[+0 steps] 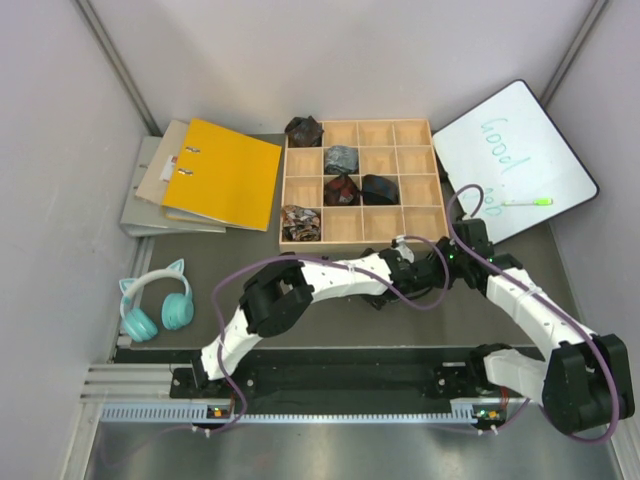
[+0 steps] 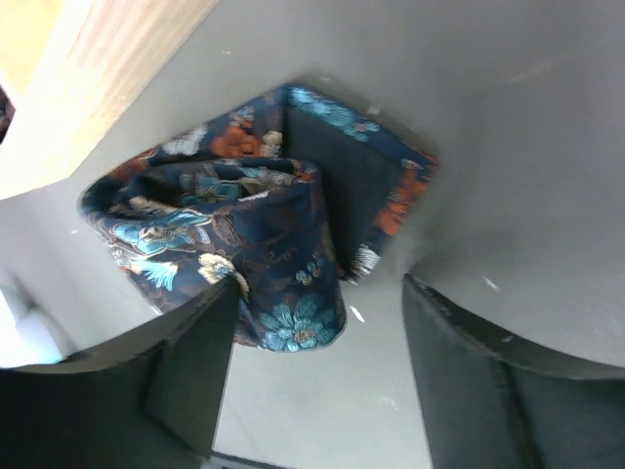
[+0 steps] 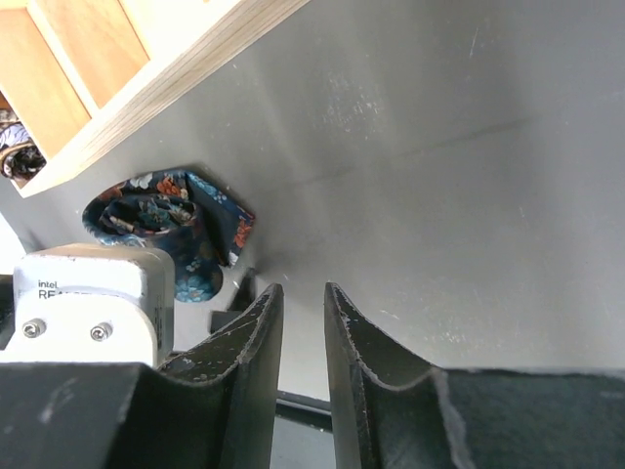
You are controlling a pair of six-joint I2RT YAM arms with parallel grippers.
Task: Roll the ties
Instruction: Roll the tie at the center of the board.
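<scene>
Navy tie (image 2: 244, 234): lies on the table (image 2: 527, 147) as a loose roll, just beside the outer wall of the tray (image 2: 98, 78), not in any compartment. The coil faces left. One end is folded out to the right and shows its plain dark lining.

Left gripper (image 2: 320, 288): jaws spread wide, with the near end of the roll between them. The left finger (image 2: 195, 371) overlaps the edge of the roll and may be touching it; contact is not clear from this angle. The right finger stands apart from the fabric. Nothing is pinched.

Right gripper (image 3: 303, 293): jaws a narrow slit apart, nothing between them. It sits over bare table to the right of the tie, near the left wrist camera (image 3: 88, 293).

Top view: both arms reach in and meet just in front of the tray's near right rim. They hide the navy tie there.

Tray contents, one bundle per compartment:
- dark bundle (image 1: 303, 130), far-left corner
- grey-blue bundle (image 1: 341, 158), second row
- maroon bundle (image 1: 341, 188), third row
- black bundle (image 1: 380, 188), third row, beside the maroon one
- brown bundle (image 1: 300, 222), near-left corner

Left of the tray: yellow binder (image 1: 225, 170), with headphones (image 1: 157, 300) nearer the arm bases. Right of the tray: whiteboard (image 1: 515, 155) with a green marker (image 1: 527, 201) on it.
</scene>
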